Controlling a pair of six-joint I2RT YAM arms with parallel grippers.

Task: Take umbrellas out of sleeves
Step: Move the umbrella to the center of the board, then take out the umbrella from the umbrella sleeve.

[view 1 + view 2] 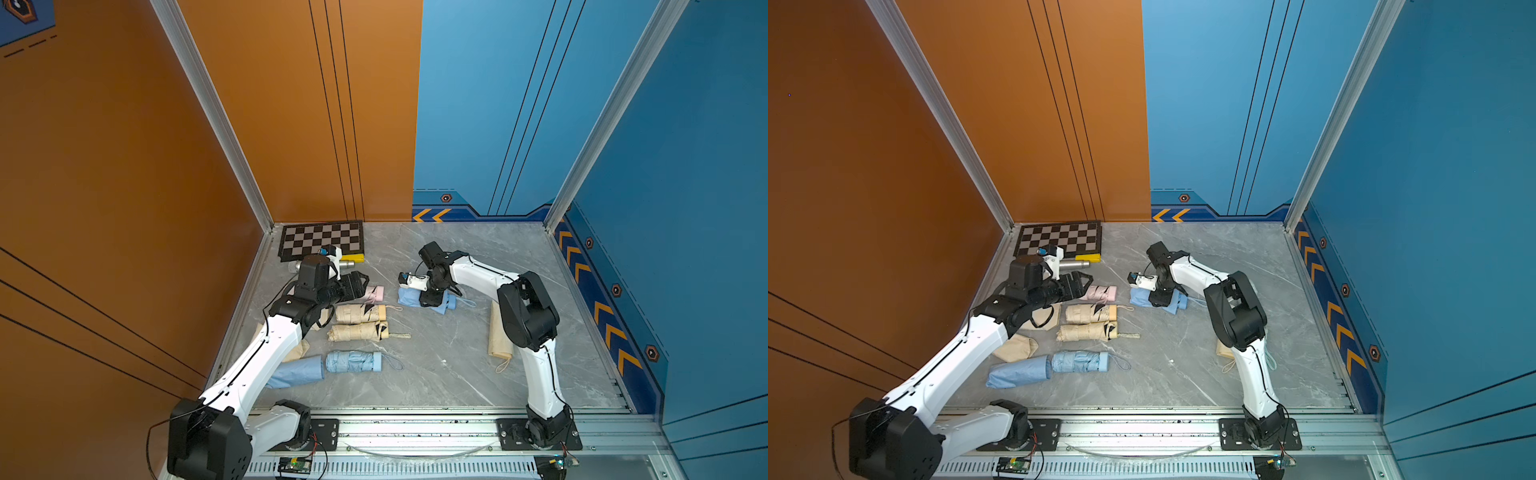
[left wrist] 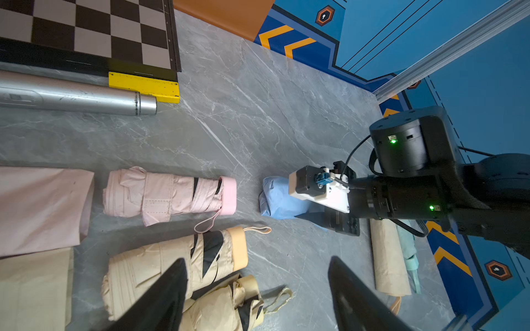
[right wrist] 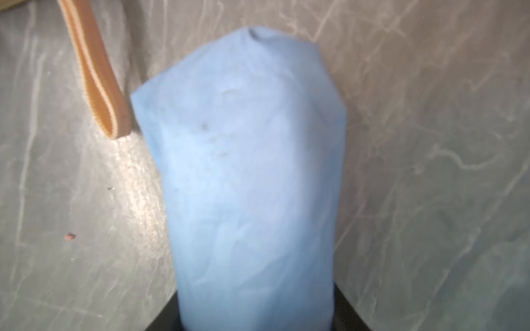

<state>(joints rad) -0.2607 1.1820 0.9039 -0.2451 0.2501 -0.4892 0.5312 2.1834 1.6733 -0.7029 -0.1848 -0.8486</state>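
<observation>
Grip: right hand (image 1: pixel 430 299) clamping blue sleeve (image 3: pixel 246 172) mid desk (image 1: pixel 457 353), right of pink umbrella (image 2: pixel 166 195), umbrella seemingly inside | left hand (image 2: pixel 256 260) hovering wide open, empty, above cream umbrellas (image 1: pixel 359 313) | risk: pinching fabric only, sleeve bunching, umbrella jamming or slipping free

Grey marble table (image 1: pixel 449 365), checkerboard (image 1: pixel 322 239), yellow block (image 1: pixel 352 257) and silver cylinder (image 2: pixel 86 100) far left, pink umbrella (image 2: pixel 169 195), cream umbrellas (image 1: pixel 359 313) (two, touching), blue umbrella (image 1: pixel 353 361) beside empty blue sleeve (image 1: pixel 297 371), full blue sleeve (image 1: pixel 409 297) mid-table, cream sleeve (image 1: pixel 498 336) at right.
</observation>
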